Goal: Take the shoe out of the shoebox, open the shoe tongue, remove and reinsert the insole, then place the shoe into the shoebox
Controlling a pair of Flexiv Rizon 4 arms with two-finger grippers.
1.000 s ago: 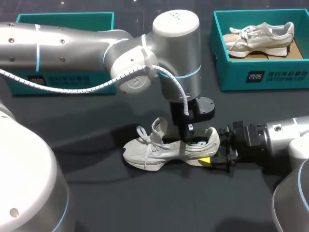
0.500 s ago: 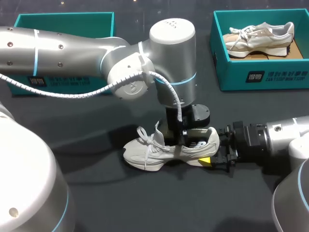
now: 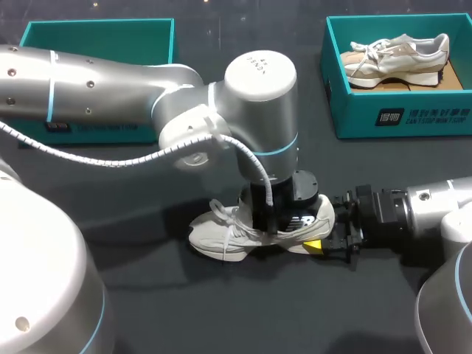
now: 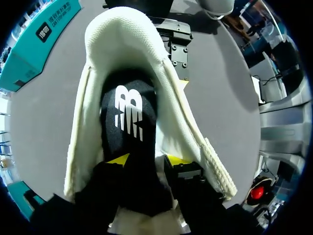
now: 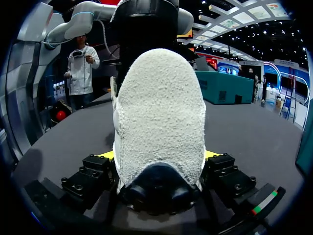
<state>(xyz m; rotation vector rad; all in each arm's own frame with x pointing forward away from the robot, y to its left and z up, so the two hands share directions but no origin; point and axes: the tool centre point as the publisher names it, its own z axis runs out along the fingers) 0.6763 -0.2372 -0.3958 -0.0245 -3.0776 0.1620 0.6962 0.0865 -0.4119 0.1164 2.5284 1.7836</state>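
— Cream shoe (image 3: pixel 228 234) on the dark table (image 3: pixel 221 317): who is holding it?
— The right gripper (image 5: pixel 158 154) is clamping the heel from both sides. Its yellow tips are pressing against the cream fabric, and the shoe is pointing straight ahead of it with the sole resting on the table.
— And the left gripper (image 4: pixel 148 160)?
— It is reaching down into the shoe's opening from above. Its two fingers are closing on the black insole (image 4: pixel 128 115), one yellow tip at each edge. The insole is running ahead of the fingers toward the heel cup, lying inside the cream walls.
— Where is it sitting relative to the right one?
— Just ahead of the right gripper, over the heel half of the shoe, with the laces and toe lying beyond it.
— And the boxes?
— A teal shoebox (image 3: pixel 398 122) holding a second shoe (image 3: pixel 398 53) is standing well apart, beyond the right gripper. Another teal box (image 3: pixel 96 31) is sitting behind the left arm (image 3: pixel 110 81), partly hidden by it
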